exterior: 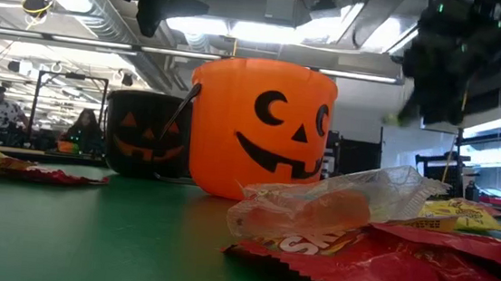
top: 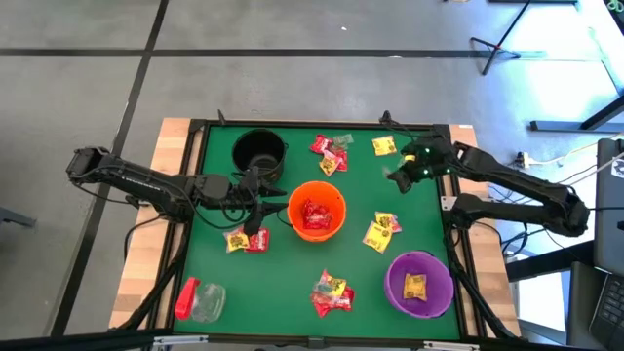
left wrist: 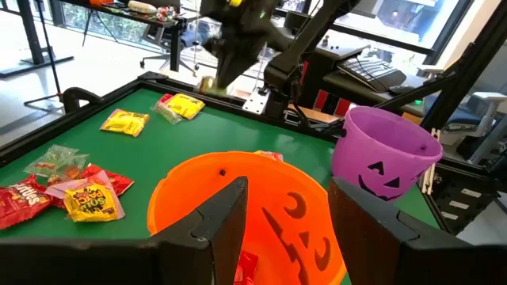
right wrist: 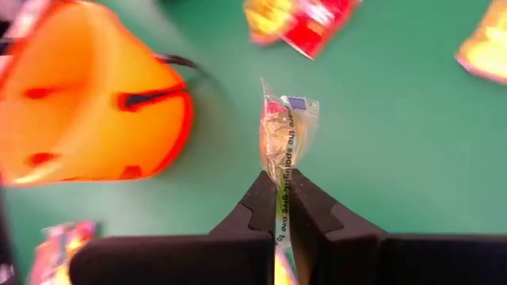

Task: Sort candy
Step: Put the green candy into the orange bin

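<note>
The right arm reached in from the counter's (top: 210,185) right side, elbow bent, its right tool (top: 402,174) raised above the green surface near the far right corner and clenched on the edge of a clear greenish candy packet (right wrist: 287,131) that hung from the shut fingers (right wrist: 261,207), as the right wrist view showed. The left arm stretched in level from the left edge, its left tool (top: 261,203) held up just beside the orange bucket (top: 317,211), fingers (left wrist: 222,218) parted with nothing between them and the bucket's rim showing in the gap. Three pumpkin-faced buckets stood on the counter: a black bucket (top: 259,153) at the far left, the orange one in the middle with red packets inside, and a purple bucket (top: 419,285) at the near right holding one yellow packet (top: 414,286). Loose candy lay in six clusters of red and yellow wrappers: a far cluster (top: 330,153), a single yellow packet (top: 384,146) near the right tool, a cluster under the right arm, a pair (top: 381,231) right of the orange bucket, a near cluster (top: 331,292) and a left cluster (top: 246,239) below the left tool. A red-capped clear jar (top: 199,299) lay on its side at the near left corner.
</note>
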### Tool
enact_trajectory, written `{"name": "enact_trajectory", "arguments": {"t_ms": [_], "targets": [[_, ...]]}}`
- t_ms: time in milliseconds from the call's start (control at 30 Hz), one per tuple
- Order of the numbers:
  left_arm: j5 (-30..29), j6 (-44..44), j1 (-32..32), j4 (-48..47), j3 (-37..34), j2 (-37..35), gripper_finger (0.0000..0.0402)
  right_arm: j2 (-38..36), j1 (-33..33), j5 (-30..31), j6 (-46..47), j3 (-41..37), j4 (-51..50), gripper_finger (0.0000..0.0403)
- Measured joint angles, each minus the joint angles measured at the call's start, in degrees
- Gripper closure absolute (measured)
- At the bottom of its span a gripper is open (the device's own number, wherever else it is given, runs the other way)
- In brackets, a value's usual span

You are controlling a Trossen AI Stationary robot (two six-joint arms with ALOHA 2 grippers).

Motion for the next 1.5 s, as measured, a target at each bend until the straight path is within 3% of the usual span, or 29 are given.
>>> {"name": "enact_trajectory", "arguments": {"t_ms": [267,600,1067,1500], "targets": [[-0.8,0.0,0.0,0.0,0.0,0.0,0.0234,2.4,14.1,8.5,0.1,10.4,3.6,0.0389],[-1.0,1.5,0.0,0.0,0.0,0.0,0.0234,11.6,24.7,11.4,0.6,14.0,7.2,0.0388],[-1.0,1.5,0.0,0.0,0.0,0.0,0.0234,20.2,29.0,14.4,-0.2,18.2,7.6,0.0388],[-1.5,1.5,0.0,0.0,0.0,0.0,0.0234,22.2,28.9,14.4,-1.7,18.5,10.7,0.0388]]}}
